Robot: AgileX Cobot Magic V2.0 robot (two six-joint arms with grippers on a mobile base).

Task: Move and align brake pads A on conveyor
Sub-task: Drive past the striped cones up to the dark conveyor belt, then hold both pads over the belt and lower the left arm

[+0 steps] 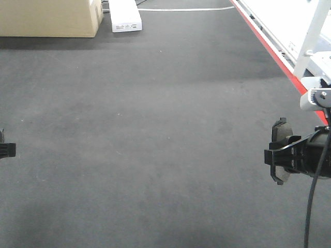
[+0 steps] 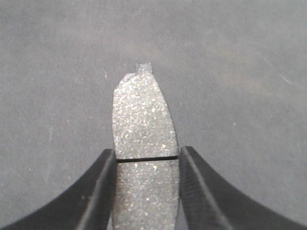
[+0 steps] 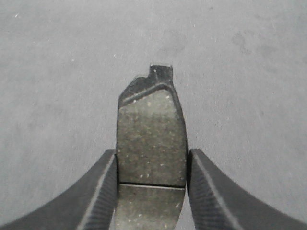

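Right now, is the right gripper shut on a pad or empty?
Shut on a brake pad: fingers of the right gripper press both its long edges near the cross groove.

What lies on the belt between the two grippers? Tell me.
Nothing: in the front view, only bare conveyor stretches from the left gripper to the right gripper.

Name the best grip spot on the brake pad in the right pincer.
Clamp the long edges at the cross groove, coming lengthwise from one end, as the right pincer holds the brake pad now: narrow across, and mid-length should balance it.
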